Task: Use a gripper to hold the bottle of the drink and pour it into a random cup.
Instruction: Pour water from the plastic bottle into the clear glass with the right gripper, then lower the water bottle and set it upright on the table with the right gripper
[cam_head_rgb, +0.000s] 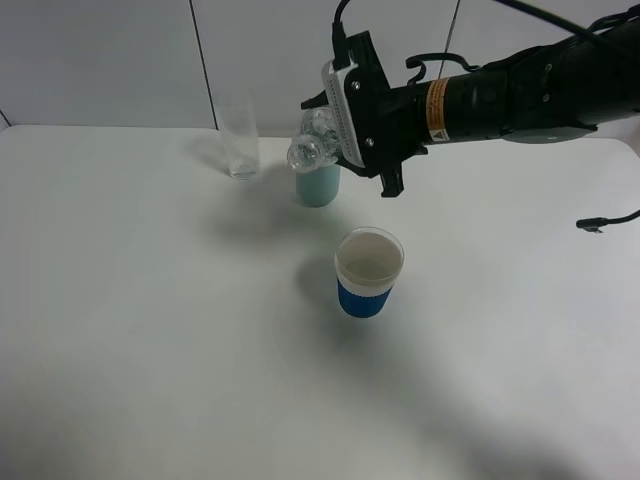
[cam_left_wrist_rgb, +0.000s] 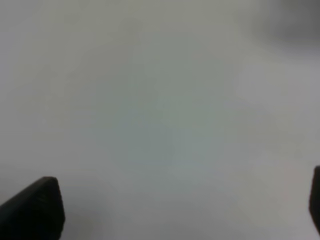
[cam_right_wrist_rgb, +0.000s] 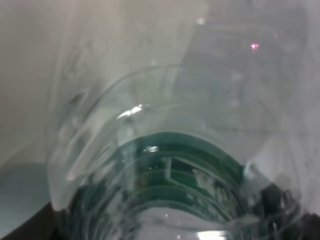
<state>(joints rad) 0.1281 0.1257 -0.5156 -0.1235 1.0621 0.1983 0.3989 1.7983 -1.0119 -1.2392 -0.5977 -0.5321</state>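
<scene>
My right gripper (cam_head_rgb: 336, 128) reaches in from the right and is shut on the bottle of the drink (cam_head_rgb: 312, 140). It holds the bottle tilted in the air, clear ribbed end toward the left, above and behind the cup. The cup (cam_head_rgb: 368, 272), white with a blue band, stands upright on the table, below and slightly right of the bottle. In the right wrist view the bottle (cam_right_wrist_rgb: 165, 150) fills the frame, its dark green label (cam_right_wrist_rgb: 190, 175) close to the camera. My left gripper (cam_left_wrist_rgb: 180, 205) is open over bare white surface; two black fingertips show.
A teal-green tumbler (cam_head_rgb: 318, 186) stands right under the held bottle. A tall clear glass (cam_head_rgb: 241, 140) stands at the back, left of it. A black cable end (cam_head_rgb: 592, 224) hangs at the right edge. The white table (cam_head_rgb: 150, 330) stretches left and front.
</scene>
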